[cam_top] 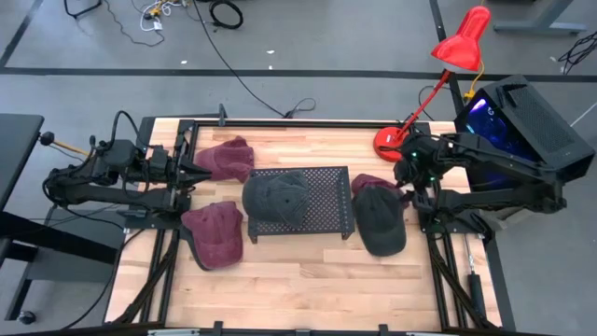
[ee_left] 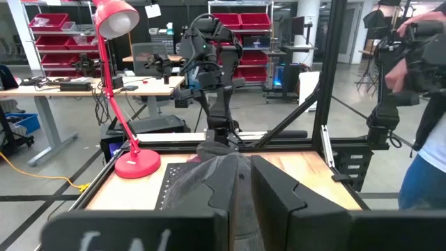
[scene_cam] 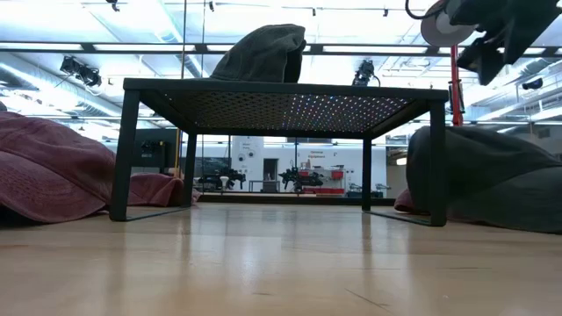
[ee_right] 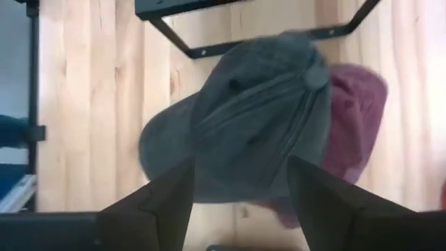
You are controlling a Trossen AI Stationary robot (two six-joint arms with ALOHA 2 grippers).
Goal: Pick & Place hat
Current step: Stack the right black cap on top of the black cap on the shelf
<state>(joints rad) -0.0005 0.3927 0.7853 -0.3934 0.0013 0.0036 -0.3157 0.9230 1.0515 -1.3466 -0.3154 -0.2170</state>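
Grey hat (ee_right: 258, 118) lies on table below open right hand (ee_right: 237, 188).

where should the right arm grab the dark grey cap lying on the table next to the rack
Grip the crown of the dark grey fabric cap, coming straight down from above. It lies flat beside the black mesh rack, crown up, and the right gripper sits directly over it, jaws open.

We see a grey floor (cam_top: 308, 37) strewn with black cables (cam_top: 224, 13) around the wooden counter (cam_top: 308, 280). A red desk lamp (cam_top: 448, 65) stands at its far right corner. Beyond, red storage bins (ee_left: 56, 28) fill shelves, and a person (ee_left: 425, 104) stands nearby.
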